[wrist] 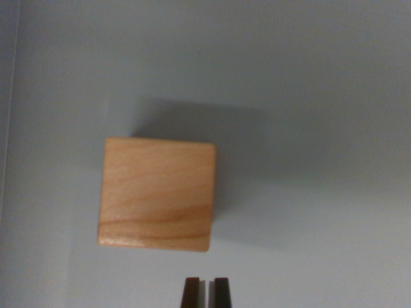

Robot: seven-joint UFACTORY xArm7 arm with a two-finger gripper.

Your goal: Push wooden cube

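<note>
The wooden cube [156,194] is sitting on a pale grey-blue counter [321,96], a little left of the middle of the wrist view, with its light top face showing and darker grain lines running across the near part of that face. Its four top edges are lying nearly square to the picture, tilting only slightly, and its corners are looking softly rounded. A soft shadow is falling on the counter beyond the cube's far edge and off to its right. The gripper [207,292] is showing at the near edge of the view as two dark finger tips, and the jaws are standing almost together, with only a thin pale slit between them and nothing held in it. The tips are sitting just near of the cube's near right corner, with a narrow strip of bare counter between them and the wood, so they are not touching it. Open counter is lying all around the cube: a broad stretch to the right, a broad stretch on the far side, and a narrower band on the left. At the far left a faint straight line is running from near to far, perhaps a seam or the counter's edge; which one cannot be told. No writing, label or brand mark is showing on the cube's visible face.
</note>
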